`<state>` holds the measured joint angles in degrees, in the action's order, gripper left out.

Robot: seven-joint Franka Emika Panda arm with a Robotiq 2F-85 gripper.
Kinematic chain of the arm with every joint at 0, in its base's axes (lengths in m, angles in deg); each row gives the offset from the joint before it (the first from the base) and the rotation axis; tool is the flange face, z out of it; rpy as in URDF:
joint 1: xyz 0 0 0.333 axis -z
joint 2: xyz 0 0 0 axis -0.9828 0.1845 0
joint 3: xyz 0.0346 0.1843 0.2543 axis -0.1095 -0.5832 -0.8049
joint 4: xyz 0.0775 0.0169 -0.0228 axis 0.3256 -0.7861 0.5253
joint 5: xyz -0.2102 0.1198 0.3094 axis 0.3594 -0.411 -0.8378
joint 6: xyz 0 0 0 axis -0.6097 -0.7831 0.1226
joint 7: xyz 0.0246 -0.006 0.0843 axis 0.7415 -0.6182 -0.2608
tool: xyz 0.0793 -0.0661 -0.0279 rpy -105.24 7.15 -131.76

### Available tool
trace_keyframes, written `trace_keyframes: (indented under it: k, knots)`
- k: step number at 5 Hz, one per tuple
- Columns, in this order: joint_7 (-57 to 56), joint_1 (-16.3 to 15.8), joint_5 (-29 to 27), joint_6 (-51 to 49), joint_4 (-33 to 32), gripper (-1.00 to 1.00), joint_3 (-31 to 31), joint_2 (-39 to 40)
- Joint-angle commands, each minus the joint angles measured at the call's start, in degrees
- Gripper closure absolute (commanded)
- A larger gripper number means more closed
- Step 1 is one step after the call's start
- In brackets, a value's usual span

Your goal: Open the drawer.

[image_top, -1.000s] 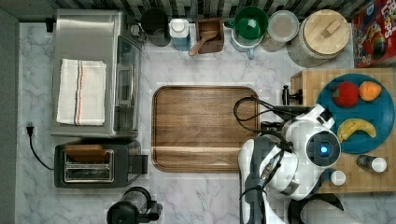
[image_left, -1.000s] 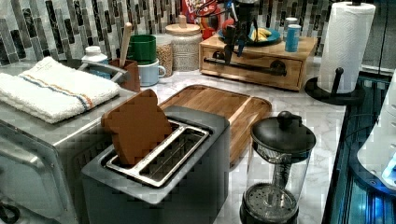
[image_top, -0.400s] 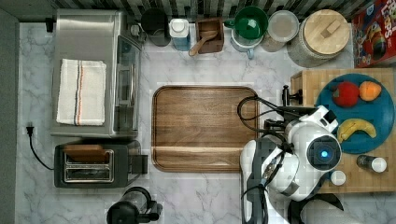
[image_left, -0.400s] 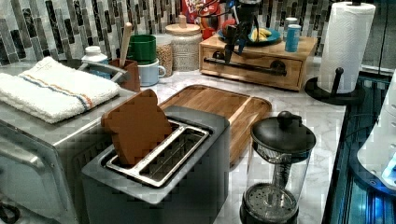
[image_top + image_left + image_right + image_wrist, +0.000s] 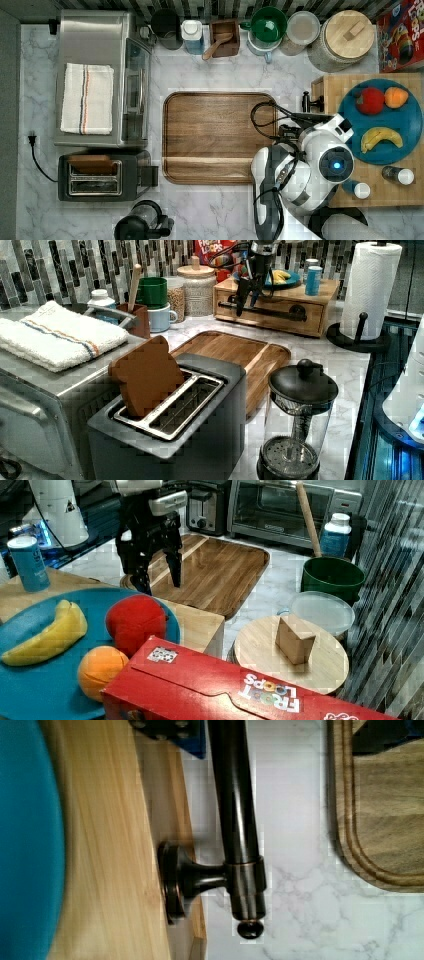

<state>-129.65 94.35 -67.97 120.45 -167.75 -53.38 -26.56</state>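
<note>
The drawer (image 5: pixel 272 315) is the front of the light wooden box just beside the wooden tray (image 5: pixel 235 352), under the blue plate (image 5: pixel 30 675). The gripper (image 5: pixel 159 582) hangs over the drawer's black bar handle (image 5: pixel 235 815), fingers (image 5: pixel 174 572) spread apart on either side of the bar, holding nothing.

White rounded arm (image 5: pixel 300 175), glowing blue ring light on its wrist (image 5: pixel 336 165), looping black cables (image 5: pixel 265 117), black gripper (image 5: pixel 157 582) fingers
</note>
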Motion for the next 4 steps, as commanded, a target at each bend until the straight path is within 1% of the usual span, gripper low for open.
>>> trace_keyframes:
  k: [1, 2, 3, 4]
  knots:
    - [9.1, -6.5, 11.0, -5.4, -1.8, -1.0, 4.2, -5.0]
    - [10.9, -6.8, 8.8, -5.2, -2.8, -1.0, 1.6, -5.3]
    - [15.5, -8.7, 8.8, -3.8, -3.6, -1.0, -0.1, -4.9]
    - [13.5, -9.6, 4.0, 1.8, -3.4, -1.0, -3.7, -0.2]
